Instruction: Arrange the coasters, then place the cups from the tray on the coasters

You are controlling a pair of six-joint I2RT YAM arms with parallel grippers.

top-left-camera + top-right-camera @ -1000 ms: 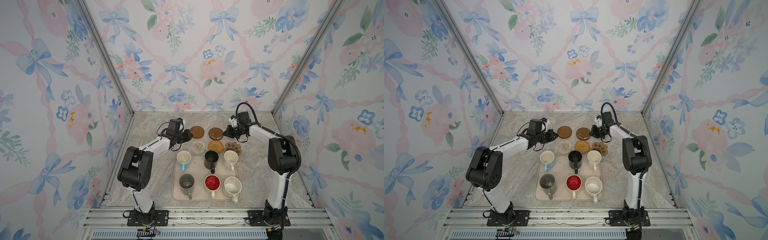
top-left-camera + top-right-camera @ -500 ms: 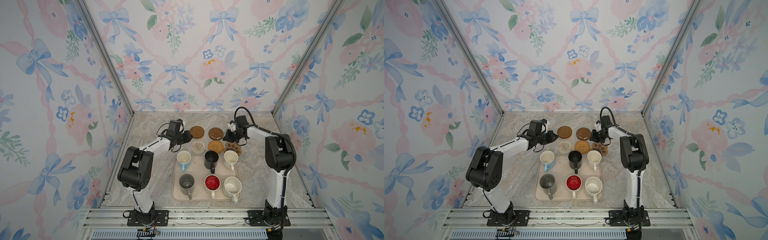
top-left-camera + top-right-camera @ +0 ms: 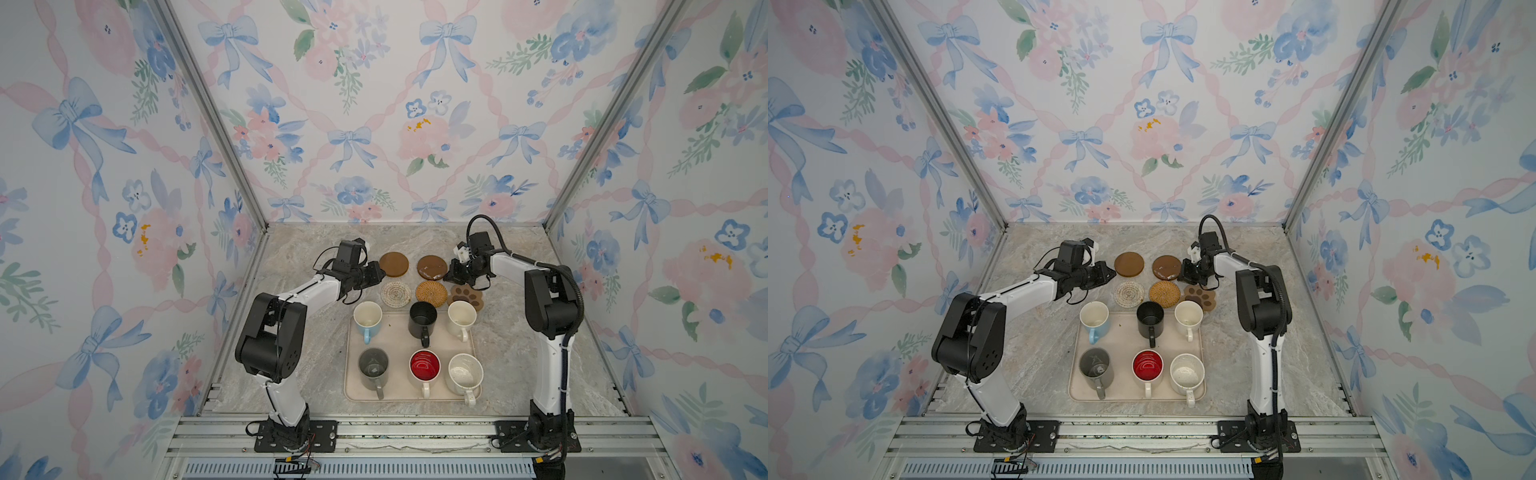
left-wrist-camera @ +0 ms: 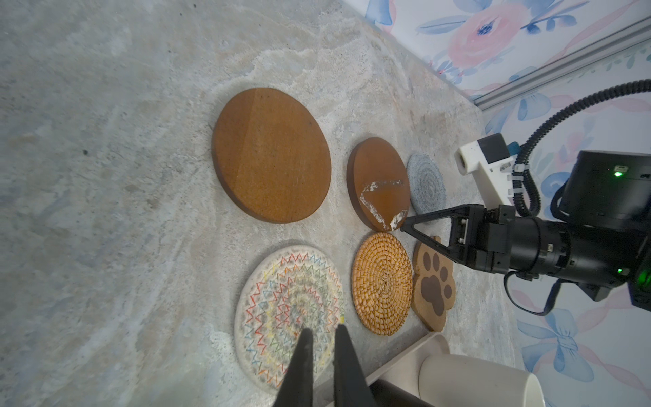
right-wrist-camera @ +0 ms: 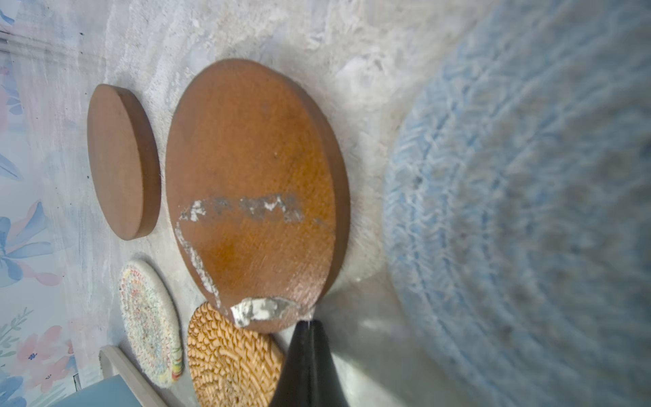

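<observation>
Five coasters show in both top views: plain brown disc (image 3: 393,264), glossy disc (image 3: 432,267), cream crochet round (image 3: 395,293), rattan round (image 3: 432,293) and paw (image 3: 467,296). The grey-blue woven round (image 4: 426,183) lies beyond the glossy disc (image 4: 378,183), under my right arm. My right gripper (image 5: 309,321) is shut and empty, its tip at the glossy disc's (image 5: 253,183) rim. My left gripper (image 4: 322,329) hovers over the crochet round (image 4: 289,310), almost shut, holding nothing. Several cups stand on the tray (image 3: 353,386): light blue (image 3: 367,320), black (image 3: 422,319), cream (image 3: 461,318), grey (image 3: 373,368), red-inside (image 3: 424,365), speckled (image 3: 465,372).
The coasters sit in two rows just behind the tray's far rim (image 3: 1125,312). Flowered walls with metal corner posts (image 3: 216,124) close in the marble table (image 3: 511,365) on three sides. Both arm bases are bolted to a rail (image 3: 415,432) at the front edge.
My right gripper has moved down to the glossy disc's rim. The left arm and every cup stay where they were.
</observation>
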